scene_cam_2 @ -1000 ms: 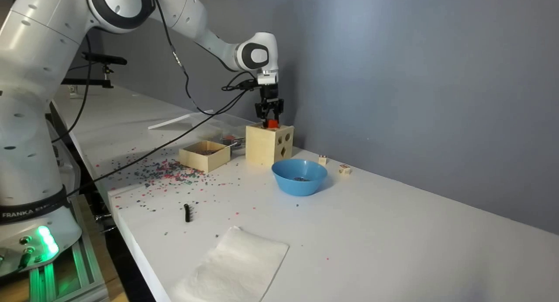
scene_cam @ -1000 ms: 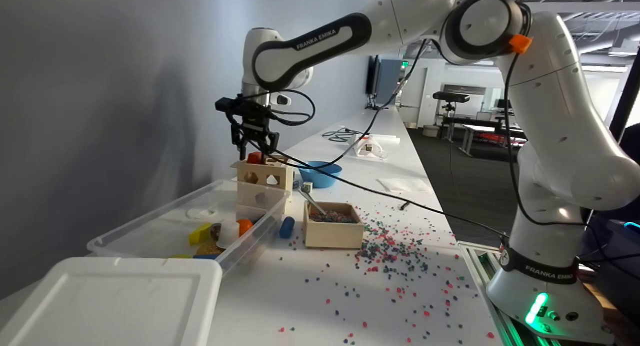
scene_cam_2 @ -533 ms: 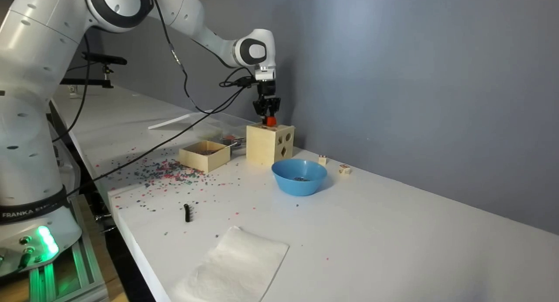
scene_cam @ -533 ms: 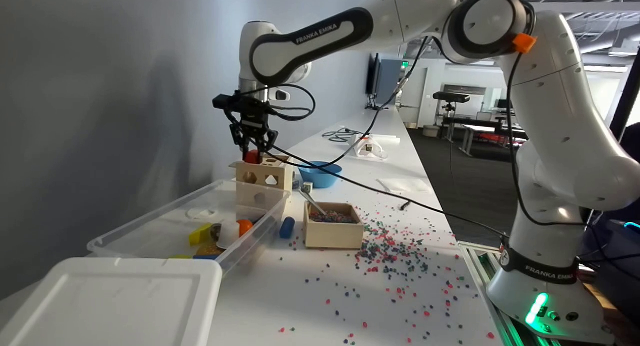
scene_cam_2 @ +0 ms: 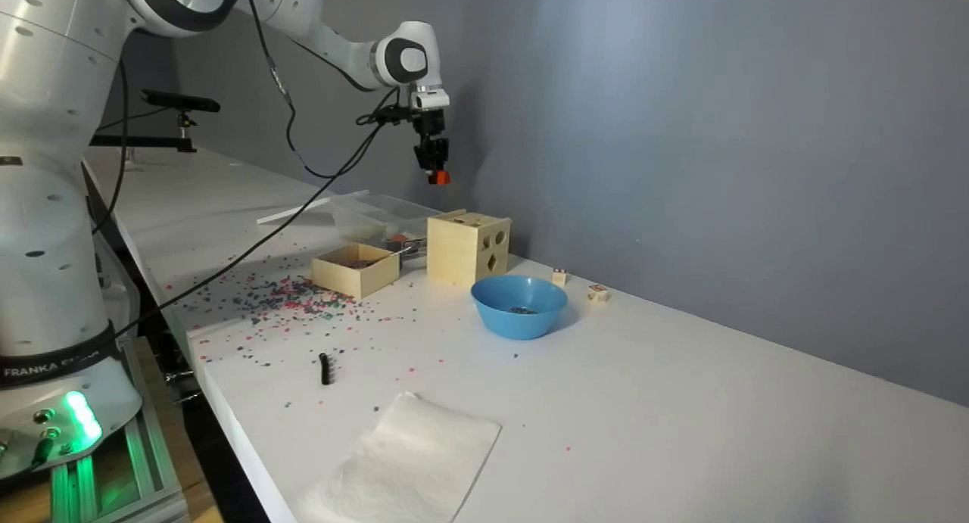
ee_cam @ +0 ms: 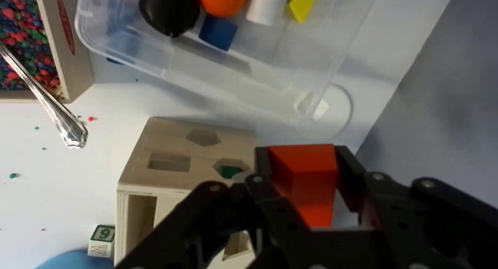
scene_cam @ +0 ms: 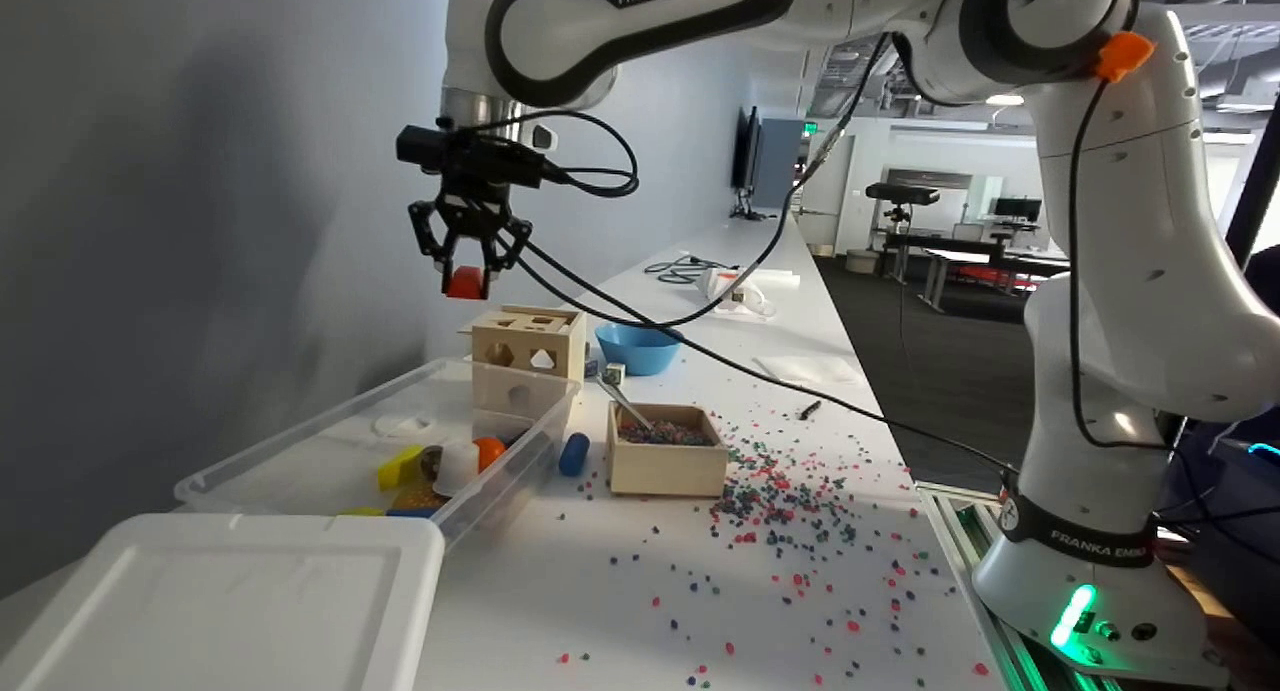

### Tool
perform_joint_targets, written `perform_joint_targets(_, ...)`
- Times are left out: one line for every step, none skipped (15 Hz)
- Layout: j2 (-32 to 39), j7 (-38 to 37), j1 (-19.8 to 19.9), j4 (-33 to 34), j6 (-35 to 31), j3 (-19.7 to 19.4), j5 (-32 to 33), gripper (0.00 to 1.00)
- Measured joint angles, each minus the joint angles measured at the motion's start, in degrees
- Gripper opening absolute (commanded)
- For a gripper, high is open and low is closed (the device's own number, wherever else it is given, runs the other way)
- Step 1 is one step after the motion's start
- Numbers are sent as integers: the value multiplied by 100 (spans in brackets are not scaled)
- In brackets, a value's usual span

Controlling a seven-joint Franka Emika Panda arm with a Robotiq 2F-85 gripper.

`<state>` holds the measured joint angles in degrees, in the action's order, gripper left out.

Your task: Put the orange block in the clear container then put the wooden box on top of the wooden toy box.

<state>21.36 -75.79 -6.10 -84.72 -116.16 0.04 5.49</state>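
Note:
The orange block [scene_cam: 466, 284] is held between the two fingers of my gripper [ee_cam: 301, 160], in the air above the wooden toy box [scene_cam: 521, 343] and clear of its top. It also shows at the fingertips in an exterior view [scene_cam_2: 440, 177]. The toy box is a light-wood cube with cut-outs, partly behind my fingers in the wrist view [ee_cam: 183, 144]. The clear container [scene_cam: 510, 461] stands beside it and holds several toy pieces; its near end shows in the wrist view [ee_cam: 280, 47]. The low wooden box [scene_cam: 667, 471] is on the table, with small coloured pellets and a spoon inside.
A flat white tray-like lid [scene_cam: 230, 601] lies by the container. A blue bowl [scene_cam_2: 518, 319] stands beside the toy box. A blue cylinder [scene_cam: 574, 454] lies between container and wooden box. Many pellets are scattered on the table. The wall is close behind the toy box.
My fingers have closed on the orange block on top of the toy box. The gripper has risen off the box with the block and shifted toward the container side.

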Motion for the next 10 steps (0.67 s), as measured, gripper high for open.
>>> perform_joint_targets(0,237,-23,1,73,85,-81,19)
perform_joint_targets(11,489,-30,2,160,161,-191,19)
perform_joint_targets(30,751,-31,3,241,222,-320,19)
perform_joint_targets(53,1030,-30,6,336,263,-455,69)
perform_joint_targets(74,1325,-27,17,468,293,-586,70)
perform_joint_targets(89,1589,-26,33,632,309,-690,75)
perform_joint_targets(98,1854,-25,60,842,315,-763,83)
perform_joint_targets(99,2065,-22,89,982,315,-783,89)
perform_joint_targets(90,2244,-14,107,1038,306,-786,97)
perform_joint_targets(65,2386,0,111,1050,286,-788,100)
